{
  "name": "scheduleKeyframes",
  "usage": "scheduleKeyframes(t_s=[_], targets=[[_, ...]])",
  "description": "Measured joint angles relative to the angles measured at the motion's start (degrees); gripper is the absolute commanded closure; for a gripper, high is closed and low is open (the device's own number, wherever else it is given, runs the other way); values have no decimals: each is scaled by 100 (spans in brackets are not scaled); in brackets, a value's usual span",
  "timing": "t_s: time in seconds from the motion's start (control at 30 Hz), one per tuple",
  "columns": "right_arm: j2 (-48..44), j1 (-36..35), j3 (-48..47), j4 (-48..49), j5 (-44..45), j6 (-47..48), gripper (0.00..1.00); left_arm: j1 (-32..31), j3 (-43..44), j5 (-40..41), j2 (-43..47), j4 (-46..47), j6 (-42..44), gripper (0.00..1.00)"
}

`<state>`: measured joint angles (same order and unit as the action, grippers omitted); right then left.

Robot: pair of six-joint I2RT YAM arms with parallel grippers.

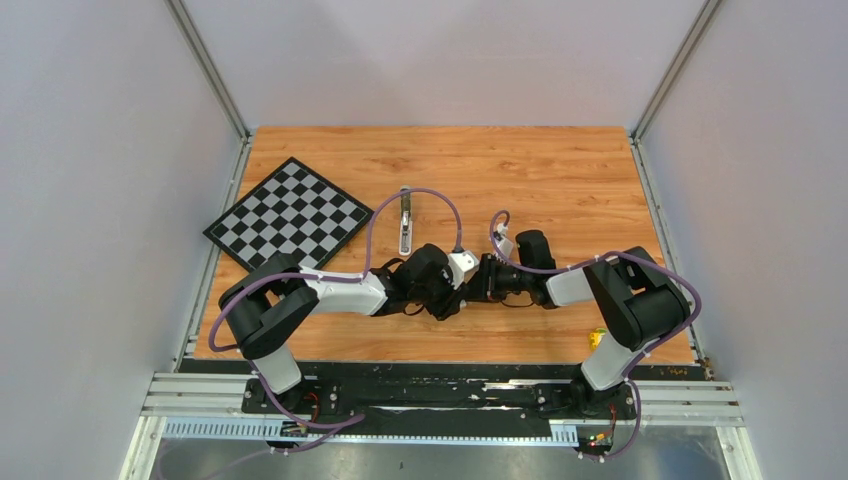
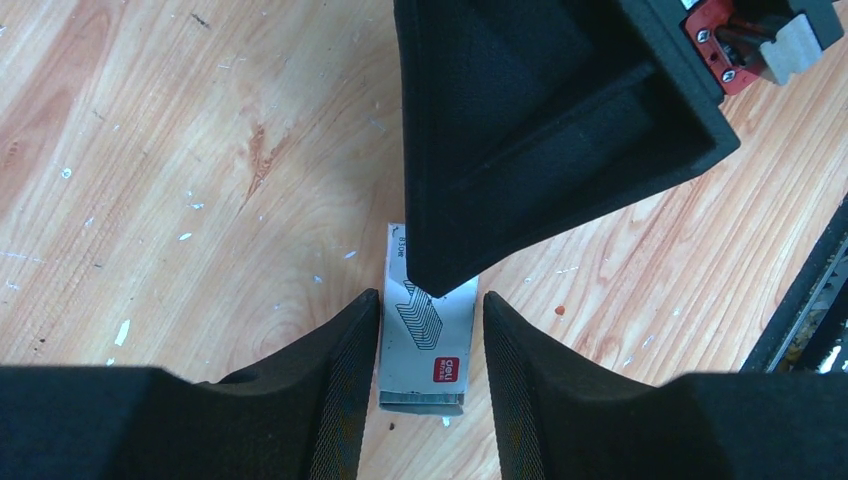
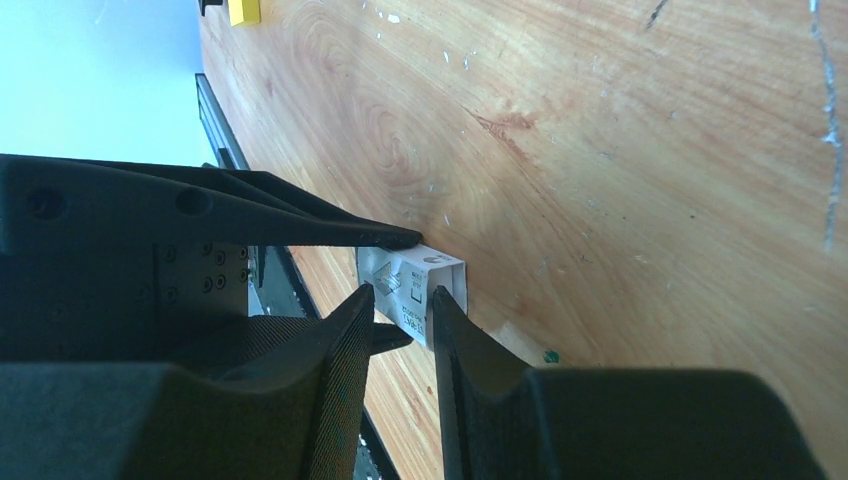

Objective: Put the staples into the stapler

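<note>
Left gripper: narrowly open, with one finger along each long side of the box and right against it. Whether it is clamping, I cannot tell.
Right gripper: fingers a narrow slot apart, with the tips at the box end. In the left wrist view its finger overlaps the box's upper end. A hold is not confirmed.
Box: flat on the surface, lower centre of the left wrist view. A grey edge shows at its lower end, but it is too small to tell whether that is staples or a tray.
Staples: none seen loose. They are judged to be inside the box.
Stapler: upper centre of the top view, above both grippers and well apart from them.
Risk, crush: two grippers are working one small cardboard box. A hard squeeze could buckle it and jam the strip.
Risk, slip: if the left hold is loose, a push from the right gripper could slide or spin the box out.
Risk, spill: a strip drawn out fast could snap into pieces and scatter on the surface.
Risk, collision: the fingers of both grippers are crowded together, so a small misalignment would knock them.
Risk, view: the fingers hide much of the box in both wrist views, so a failed grasp may go unnoticed.
</note>
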<state>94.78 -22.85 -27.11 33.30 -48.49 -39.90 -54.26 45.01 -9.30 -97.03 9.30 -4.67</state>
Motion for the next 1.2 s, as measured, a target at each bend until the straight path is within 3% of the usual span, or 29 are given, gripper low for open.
scheduleKeyframes(t_s=[0.33, 0.77, 1.2], targets=[[0, 2, 2, 2, -63, -2, 76, -22, 0, 2, 0, 2, 0, 51], [70, 48, 79, 129, -157, -63, 100, -37, -474, 127, 481, -35, -120, 41], [116, 153, 85, 164, -273, -61, 100, -37, -758, 439, 815, -186, -109, 40]])
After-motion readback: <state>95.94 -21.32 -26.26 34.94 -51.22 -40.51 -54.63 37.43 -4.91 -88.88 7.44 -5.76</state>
